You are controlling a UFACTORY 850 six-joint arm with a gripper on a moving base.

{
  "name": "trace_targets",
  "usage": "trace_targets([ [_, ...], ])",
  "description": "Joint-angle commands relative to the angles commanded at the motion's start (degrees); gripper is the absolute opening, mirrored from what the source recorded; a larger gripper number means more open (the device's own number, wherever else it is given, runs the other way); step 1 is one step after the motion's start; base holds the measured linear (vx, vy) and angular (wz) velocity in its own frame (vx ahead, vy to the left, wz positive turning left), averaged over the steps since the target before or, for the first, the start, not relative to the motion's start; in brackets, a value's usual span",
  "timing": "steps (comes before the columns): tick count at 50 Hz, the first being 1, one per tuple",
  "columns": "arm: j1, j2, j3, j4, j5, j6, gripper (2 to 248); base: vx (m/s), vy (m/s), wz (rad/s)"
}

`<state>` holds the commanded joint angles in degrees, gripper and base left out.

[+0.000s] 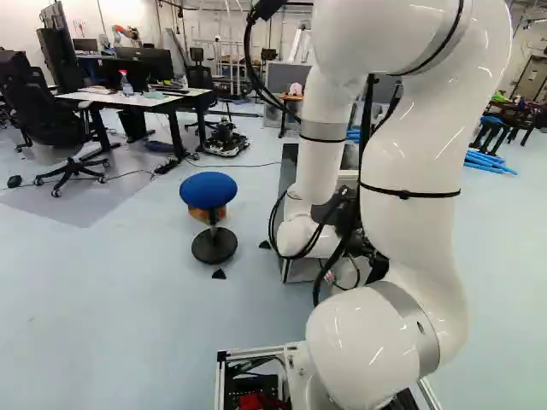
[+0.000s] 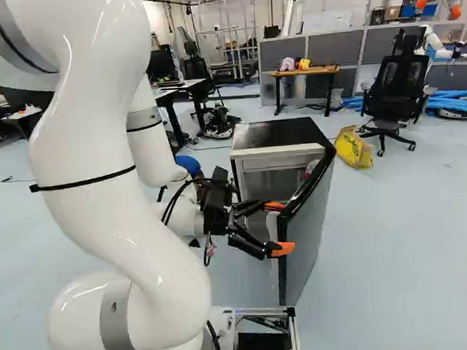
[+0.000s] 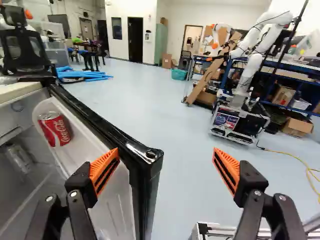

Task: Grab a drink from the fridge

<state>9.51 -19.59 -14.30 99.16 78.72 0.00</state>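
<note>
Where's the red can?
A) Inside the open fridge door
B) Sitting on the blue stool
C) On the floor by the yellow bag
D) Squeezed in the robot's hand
A: the wrist view shows the red can standing on the inner side of the open fridge door, while the hand is open, its fingers wide apart and gripping nothing.

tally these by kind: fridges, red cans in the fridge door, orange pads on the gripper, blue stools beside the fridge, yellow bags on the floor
Fridge: 1
Red can in the door: 1
Orange pads on the gripper: 2
Blue stool beside the fridge: 1
Yellow bag on the floor: 1
Total: 6
</note>
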Motion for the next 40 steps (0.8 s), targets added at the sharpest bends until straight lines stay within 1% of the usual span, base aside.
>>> trace_targets([
  [8, -2.8, -0.3, -1.5, 1.4, 0.0, 0.0, 247, 0.0, 0.0, 0.0],
  [14, -5.1, -0.7, -3.0, 1.4, 0.0, 0.0, 247, 0.0, 0.0, 0.0],
  [23, -9.2, -1.5, -5.7, 1.4, -0.1, 0.0, 247, 0.0, 0.0, 0.0],
  [40, -16.5, -3.3, -11.0, 1.4, -1.7, 0.0, 247, 0.0, 0.0, 0.0],
])
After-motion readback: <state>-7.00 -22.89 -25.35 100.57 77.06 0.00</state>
